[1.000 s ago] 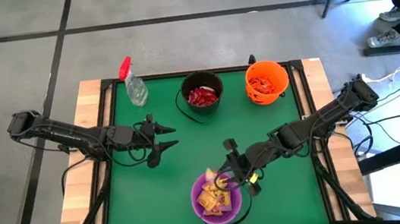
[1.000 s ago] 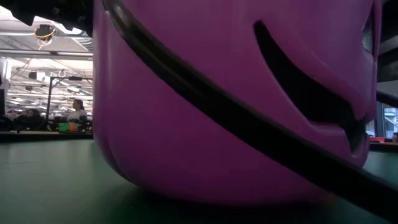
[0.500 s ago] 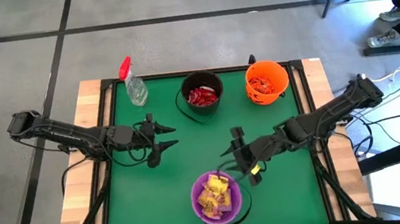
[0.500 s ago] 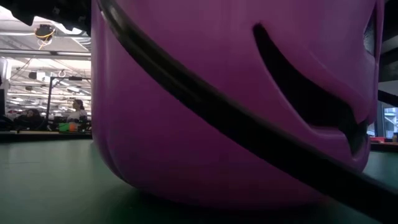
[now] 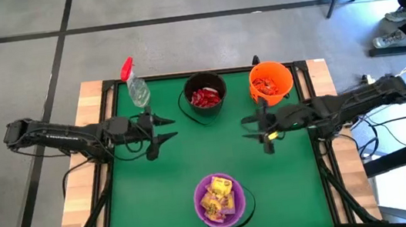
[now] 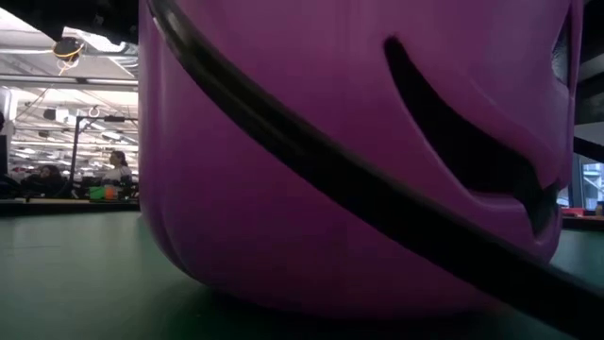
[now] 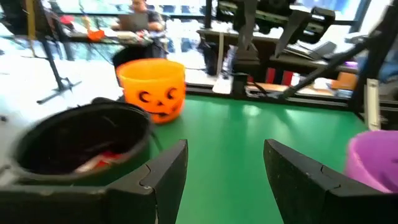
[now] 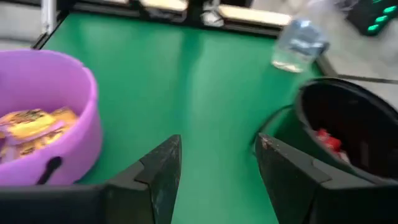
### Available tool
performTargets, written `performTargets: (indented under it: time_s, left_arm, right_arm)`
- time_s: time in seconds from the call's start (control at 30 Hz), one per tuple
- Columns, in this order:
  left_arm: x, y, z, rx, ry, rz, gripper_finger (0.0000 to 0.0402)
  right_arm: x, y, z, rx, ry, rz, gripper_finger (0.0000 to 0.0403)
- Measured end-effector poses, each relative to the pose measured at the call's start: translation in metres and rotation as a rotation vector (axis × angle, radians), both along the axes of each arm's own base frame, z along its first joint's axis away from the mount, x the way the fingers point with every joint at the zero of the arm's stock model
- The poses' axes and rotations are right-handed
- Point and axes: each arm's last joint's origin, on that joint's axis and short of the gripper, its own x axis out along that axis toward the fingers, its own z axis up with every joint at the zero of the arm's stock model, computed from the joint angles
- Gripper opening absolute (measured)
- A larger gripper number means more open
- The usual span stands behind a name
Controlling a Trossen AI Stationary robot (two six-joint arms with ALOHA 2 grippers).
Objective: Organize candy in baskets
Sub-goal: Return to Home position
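The purple bucket stands on the green surface close to its near edge. In the low view its wall fills nearly the whole picture, crossed by its thin dark handle. Inside lies a heap of yellow candy, small flat packets with red print, filling much of the bucket's floor.

Beyond the purple bucket, toward the far edge, stands the black bucket with a few red candy packets at its bottom. Beyond the purple bucket and to its right stands the orange bucket, which has a pumpkin face on its side and holds orange-red packets. No candy lies loose on the surface.

The left claw is up and to the left of the purple bucket, well apart from it, its fingers spread and holding nothing. The right claw is up and to the right of the purple bucket, also well clear, its fingers apart and empty. A clear spray bottle with a red trigger stands farther from the purple bucket than the left claw, at the far left.
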Motion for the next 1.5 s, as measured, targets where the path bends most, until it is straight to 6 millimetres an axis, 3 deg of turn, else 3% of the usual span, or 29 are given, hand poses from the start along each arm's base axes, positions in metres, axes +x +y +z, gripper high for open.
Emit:
performTargets:
  time_s: [0.3,0.47,0.8,1.3,1.5]
  left_arm:
    - [-0.041,0.011,0.029,0.073,-0.134,0.063,0.02]
    - [-0.063,0.011,0.037,0.113,-0.178,0.063,0.02]
    - [-0.104,0.011,0.039,0.069,-0.225,0.093,0.0175]
    - [-0.108,0.01,0.029,0.036,-0.149,0.055,0.0117]
    - [-0.096,0.01,-0.003,0.061,-0.145,0.052,0.0065]
  right_arm:
    - [-0.064,-0.023,0.013,0.027,-0.305,-0.124,0.0205]
    - [-0.088,-0.027,0.016,0.019,-0.409,-0.114,0.0203]
    - [-0.134,-0.038,-0.005,0.013,-0.545,-0.193,0.0133]
    - [-0.139,-0.038,-0.075,0.028,-0.677,-0.193,0.0019]
    - [-0.14,-0.039,-0.089,0.042,-0.732,-0.196,0.0009]
